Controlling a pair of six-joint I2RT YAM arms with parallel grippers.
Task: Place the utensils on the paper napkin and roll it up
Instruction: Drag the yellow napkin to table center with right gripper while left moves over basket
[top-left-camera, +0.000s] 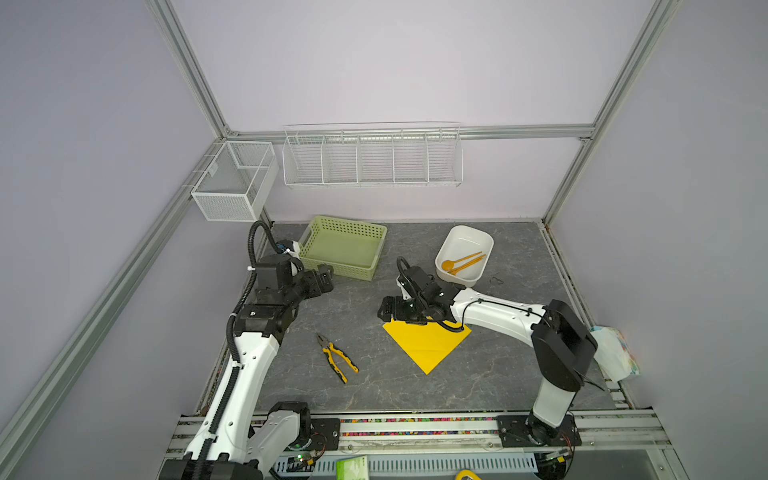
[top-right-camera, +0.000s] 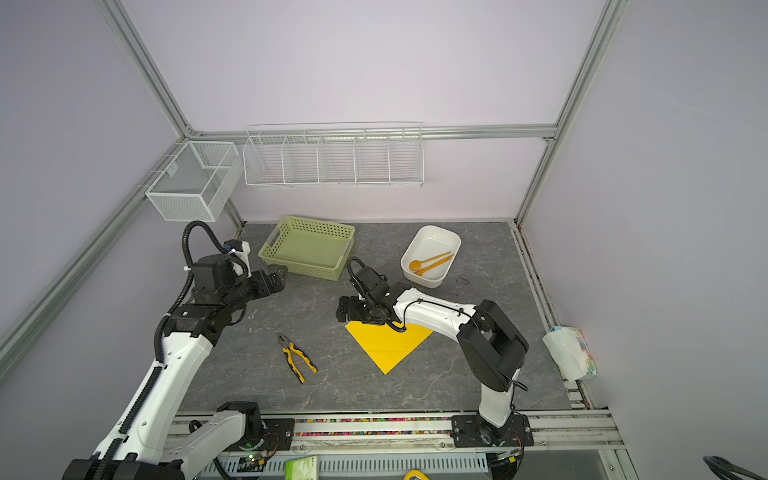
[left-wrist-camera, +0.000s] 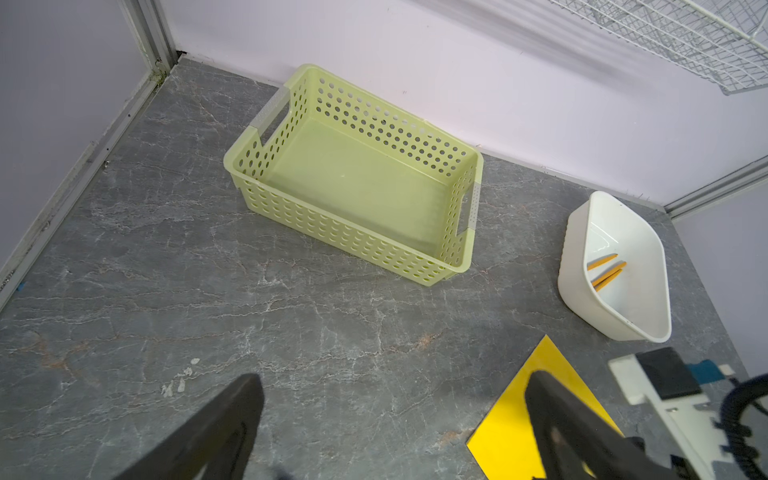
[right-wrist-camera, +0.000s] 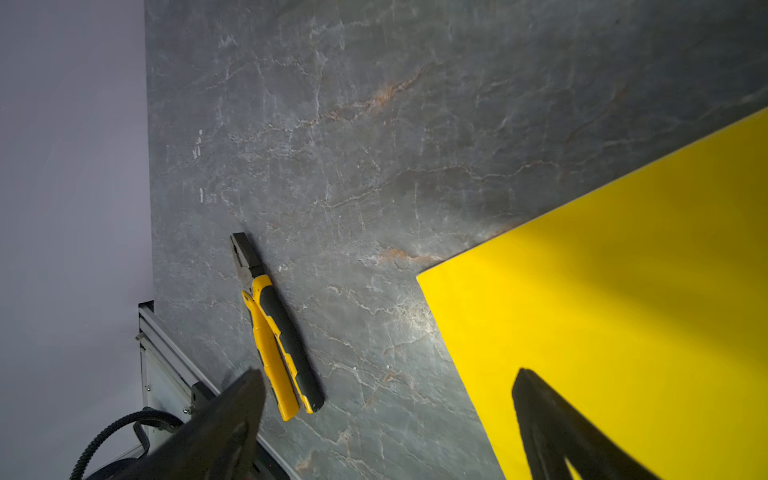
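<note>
Blunt black fingers (left-wrist-camera: 224, 424) fill the near edge of both wrist views. The left gripper (left-wrist-camera: 392, 380) and the right gripper (right-wrist-camera: 388, 374) each stand spread wide with nothing between them.

Largest is the bench (top-left-camera: 415, 390), a flat matt grey slab with pale and rusty stone veining. On the back wall hangs a white wire rack (top-left-camera: 372, 158) split by dividers, and a white mesh box (top-left-camera: 232, 183) hangs on the left frame.

At the bench's far left sits a pale green plastic basket (top-left-camera: 353, 270). It is rectangular, with walls punched in rows of round holes and a handle slot at each end. The left gripper hangs just beside its near wall.

Near the middle lies the napkin (top-left-camera: 428, 345), a thin, flat, bright yellow square turned corner-on. The right arm crosses its far part and hides it. The right gripper is over its far-left corner, not touching it.

A glossy white tub (top-left-camera: 465, 239), oblong with rounded corners, stands far right, near the napkin but apart from it.

The pliers (top-left-camera: 336, 357) lie left of the napkin, well apart, with yellow-and-black handles and a steel nose.

The utensils (top-left-camera: 447, 264) lie side by side inside the tub: an orange plastic spoon (top-right-camera: 415, 265) with a round bowl and a slim orange piece (top-left-camera: 469, 264).
</note>
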